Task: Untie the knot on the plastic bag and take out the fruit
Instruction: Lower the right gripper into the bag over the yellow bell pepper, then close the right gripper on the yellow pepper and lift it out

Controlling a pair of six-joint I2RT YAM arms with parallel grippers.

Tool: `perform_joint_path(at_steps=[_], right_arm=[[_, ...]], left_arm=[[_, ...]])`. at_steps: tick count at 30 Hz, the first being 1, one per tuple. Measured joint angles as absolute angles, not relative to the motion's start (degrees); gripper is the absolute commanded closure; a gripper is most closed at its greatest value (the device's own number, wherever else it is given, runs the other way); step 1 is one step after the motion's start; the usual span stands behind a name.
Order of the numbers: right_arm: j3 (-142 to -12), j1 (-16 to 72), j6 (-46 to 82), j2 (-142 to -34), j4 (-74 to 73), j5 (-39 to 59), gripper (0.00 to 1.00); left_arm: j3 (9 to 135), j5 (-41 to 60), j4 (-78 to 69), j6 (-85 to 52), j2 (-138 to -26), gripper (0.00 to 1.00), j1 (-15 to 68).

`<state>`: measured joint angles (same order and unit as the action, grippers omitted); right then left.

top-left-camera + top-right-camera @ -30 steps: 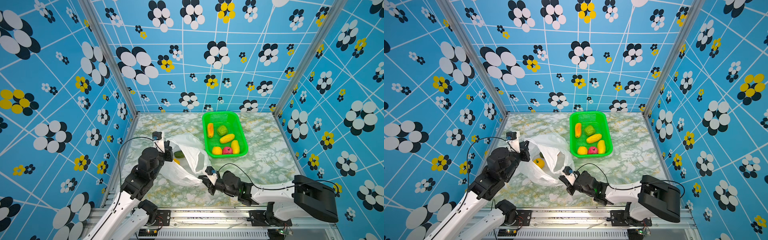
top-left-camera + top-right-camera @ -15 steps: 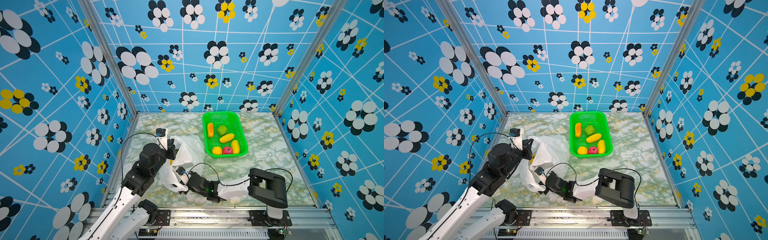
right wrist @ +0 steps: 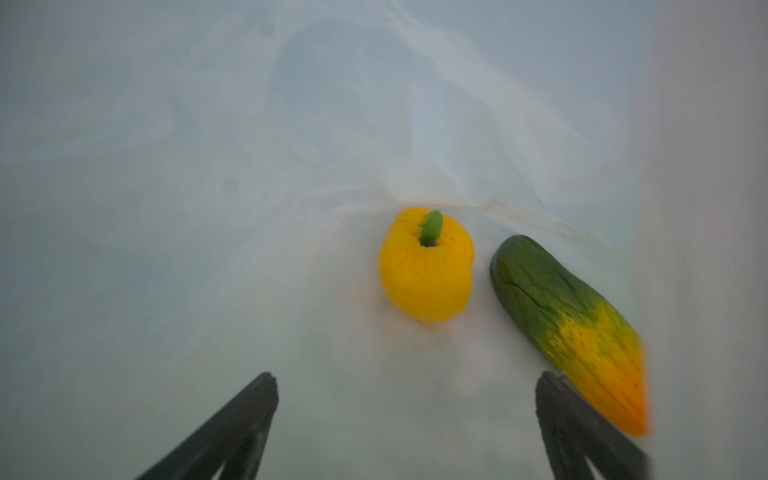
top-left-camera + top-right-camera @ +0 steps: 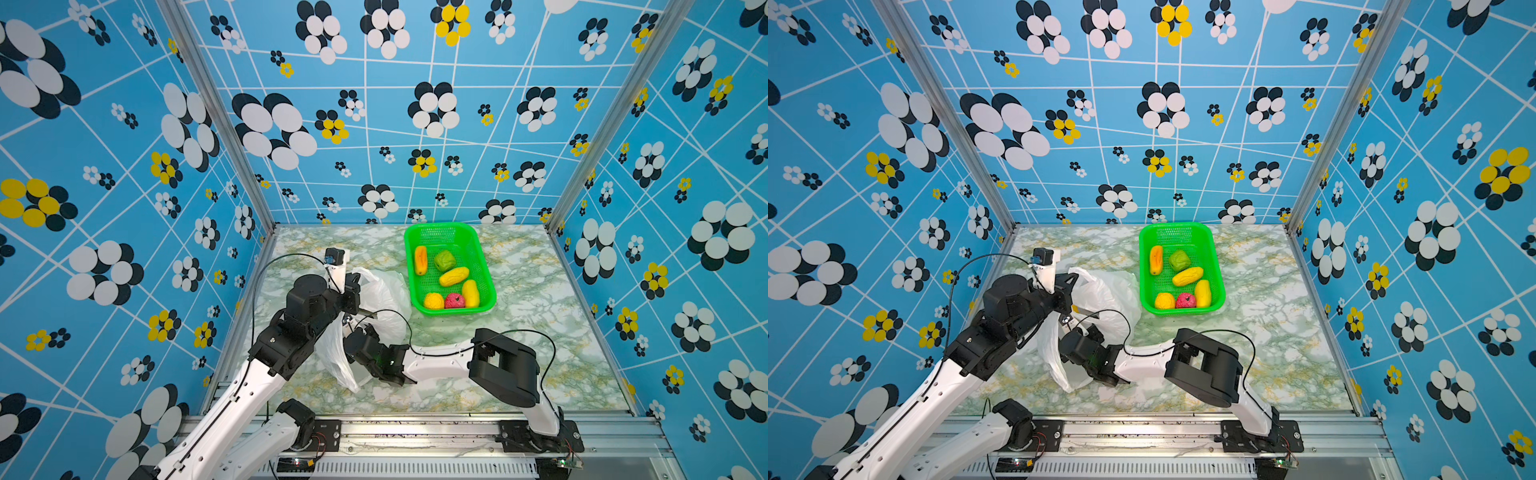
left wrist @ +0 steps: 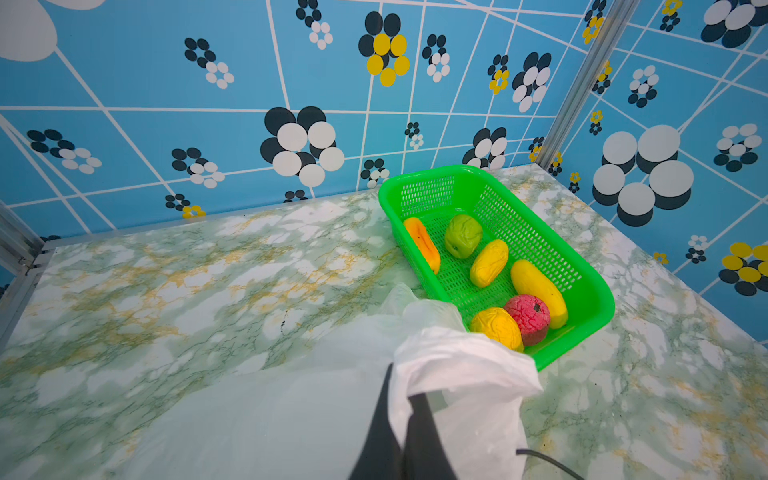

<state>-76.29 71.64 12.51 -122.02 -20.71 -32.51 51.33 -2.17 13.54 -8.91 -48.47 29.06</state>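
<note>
Marbled tabletop (image 4: 519, 291) lies under both my arms. My right gripper (image 3: 409, 376) has just sprung wide and pushed inside the plastic bag (image 4: 386, 295), so I judge the knot undone. My left gripper (image 5: 401, 395) stays pinched on the bag's rim, holding it up. Ahead of my open right jaws sits a yellow pepper-shaped fruit (image 3: 426, 270), with a green-orange fruit (image 3: 561, 324) right beside one finger. Beyond my left hand, the green basket (image 4: 440, 226) holds six pieces.

You're in a robot lab test cell, not a home. Printed blue flower panels (image 4: 374, 124) wall three sides, with aluminium profile posts (image 4: 224, 124) at the far corners. Marble-print tabletop (image 4: 540, 299). Left arm (image 4: 249, 386) and right arm (image 4: 440, 361) are bolted to a metal rail (image 4: 415, 434) along the near edge.
</note>
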Motion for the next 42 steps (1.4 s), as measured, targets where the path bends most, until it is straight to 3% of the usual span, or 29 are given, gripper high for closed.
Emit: perform_joint_path(at_steps=[8, 19, 22, 30, 37, 42], right_arm=[[-79.88, 68.58, 12.43, -128.57, -21.39, -27.16, 0.01], [-101.73, 66.76, 12.97, -140.59, -14.87, -23.92, 0.02], [-106.10, 65.93, 14.02, -142.87, -11.55, -24.12, 0.10], [-107.33, 63.99, 14.87, -144.14, -7.11, -25.67, 0.43], [-103.94, 64.16, 15.00, -142.50, -8.86, -26.09, 0.52], [-86.26, 65.04, 12.86, -132.05, -15.88, -25.15, 0.57]], left_arm=[[50.00, -1.26, 13.41, -8.93, -46.44, 1.00, 29.17], [49.98, -0.16, 13.34, -8.93, -46.39, 1.00, 29.17], [49.87, 0.08, 13.30, -8.93, -46.37, 1.00, 29.17], [49.06, 0.08, 13.26, -8.93, -46.39, 1.00, 29.17], [49.06, -0.40, 13.23, -8.93, -47.22, 1.00, 29.17], [49.06, -2.46, 13.13, -8.93, -47.55, 1.00, 29.17]])
